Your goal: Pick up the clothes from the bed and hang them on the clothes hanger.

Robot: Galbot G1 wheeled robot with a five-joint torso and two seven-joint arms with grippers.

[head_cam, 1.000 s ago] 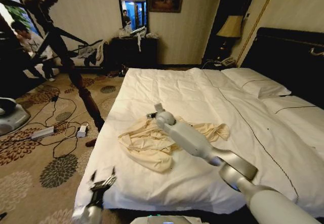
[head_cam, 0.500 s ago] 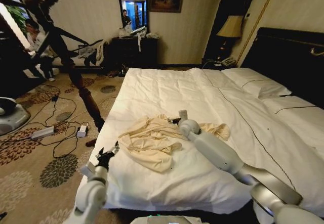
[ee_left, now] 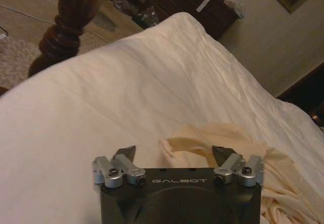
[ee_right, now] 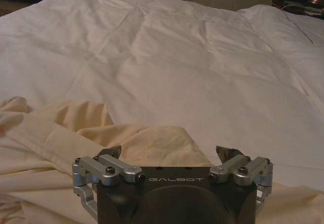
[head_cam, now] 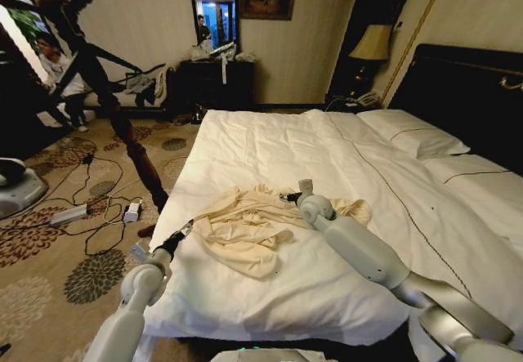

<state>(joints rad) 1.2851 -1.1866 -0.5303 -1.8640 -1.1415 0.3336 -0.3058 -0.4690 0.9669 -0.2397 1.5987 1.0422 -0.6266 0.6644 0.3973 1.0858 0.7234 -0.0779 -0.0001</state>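
Observation:
The clothes (head_cam: 245, 230), a wrinkled cream shirt, lie crumpled on the near part of the bed (head_cam: 327, 145). My right gripper (head_cam: 294, 193) hovers over the shirt's far edge, open, with cream fabric (ee_right: 91, 128) just below its spread fingers. At the bed's near left edge my left gripper (head_cam: 181, 233) reaches toward the shirt, also open; a fold of the shirt (ee_left: 202, 138) lies just beyond its fingers (ee_left: 126, 155). Nothing is held by either gripper.
White pillows (head_cam: 413, 133) and a black headboard (head_cam: 466, 92) are at the right. On the carpet to the left stand a dark branched coat stand (head_cam: 98, 76), cables and a power strip (head_cam: 69, 213). The stand's dark pole (ee_left: 71, 27) rises beside the bed's edge.
My left arm has stretched forward to the bed's left edge. My right gripper has shifted right and a little down, over the shirt's far edge.

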